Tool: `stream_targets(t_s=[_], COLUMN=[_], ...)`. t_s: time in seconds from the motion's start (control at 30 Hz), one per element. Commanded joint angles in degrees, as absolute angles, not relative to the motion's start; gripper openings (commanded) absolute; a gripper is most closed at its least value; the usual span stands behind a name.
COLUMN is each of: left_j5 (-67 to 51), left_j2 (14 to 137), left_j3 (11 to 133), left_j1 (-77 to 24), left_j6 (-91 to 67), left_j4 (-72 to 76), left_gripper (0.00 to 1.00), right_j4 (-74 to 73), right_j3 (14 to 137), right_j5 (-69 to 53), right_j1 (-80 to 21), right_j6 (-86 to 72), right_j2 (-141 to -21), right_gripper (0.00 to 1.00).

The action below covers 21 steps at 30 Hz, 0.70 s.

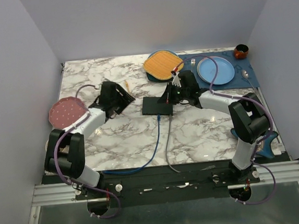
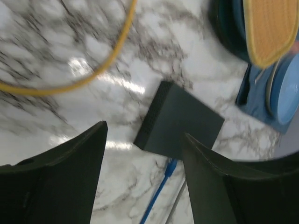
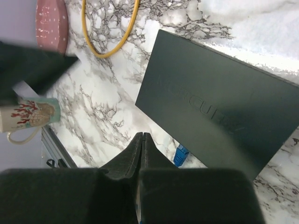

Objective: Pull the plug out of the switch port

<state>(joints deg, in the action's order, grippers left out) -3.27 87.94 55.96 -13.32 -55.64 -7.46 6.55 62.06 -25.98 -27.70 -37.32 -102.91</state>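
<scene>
Our right gripper (image 3: pixel 141 135) is pressed together near the blue plug (image 3: pixel 181 155), left gripper (image 2: pixel 144 129) spread. We should steady the switch (image 3: pixel 219 98), pinch the seemingly seated plug, and pull straight.

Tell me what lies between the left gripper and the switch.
Nothing but bare marble table separates the left gripper from the switch. The top external and left wrist views both show this.

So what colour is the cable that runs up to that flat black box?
Blue. The cable shows best in the left wrist view, reaching the box.
</scene>
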Motion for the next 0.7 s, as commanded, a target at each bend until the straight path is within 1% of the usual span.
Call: stream_targets(t_s=[0.0, 0.03, 0.07, 0.13, 0.2, 0.3, 0.37, 0.4, 0.43, 0.53, 0.67], left_j5=[-8.2, -7.8, -7.7, -10.1, -10.9, -13.8, -17.6, -18.9, -20.7, -22.6, -21.6], left_j2=[83.0, 82.7, 82.4, 83.1, 84.4, 88.7, 92.0, 95.4, 97.2, 102.8, 105.0], left_j3=[47.5, 46.0, 42.7, 39.0, 34.6, 33.0, 33.0, 32.9, 32.8, 32.8, 32.9], left_j1=[-25.4, -26.4, -27.0, -27.1, -27.2, -27.2, -27.1, -27.2, -27.1, -27.2, -27.2], left_j6=[-58.1, -58.4, -59.2, -63.2, -65.2, -67.6, -69.9, -71.3, -72.7, -77.3, -78.0], left_j4=[4.2, 6.0, 8.0, 16.6, 24.6, 32.2, 36.1, 41.6, 44.3, 52.5, 53.6], left_gripper=[0.72, 0.73, 0.77, 0.84, 0.87, 0.89, 0.87, 0.86, 0.81, 0.74, 0.74], right_j4=[5.2, 5.2, 5.3, 5.3, 5.4, 6.7, 6.8, 6.8, 6.8, 6.8, 6.8], right_j3=[64.9, 65.0, 64.9, 64.5, 63.7, 62.2, 62.1, 62.0, 61.7, 61.1, 59.9], right_j5=[-26.4, -26.7, -26.9, -27.2, -27.9, -29.5, -30.0, -30.0, -30.1, -30.0, -29.3], right_j1=[-27.9, -27.9, -27.7, -27.5, -26.5, -25.0, -24.5, -24.5, -24.5, -24.4, -24.1], right_j6=[-37.9, -38.7, -38.9, -39.8, -40.5, -41.7, -41.7, -41.5, -41.5, -41.2, -40.9], right_j2=[-106.4, -106.9, -107.2, -108.1, -108.6, -109.0, -109.2, -109.2, -109.5, -109.7, -110.0], right_gripper=[0.04, 0.03, 0.02, 0.02, 0.01, 0.01, 0.01, 0.01, 0.01, 0.01, 0.01])
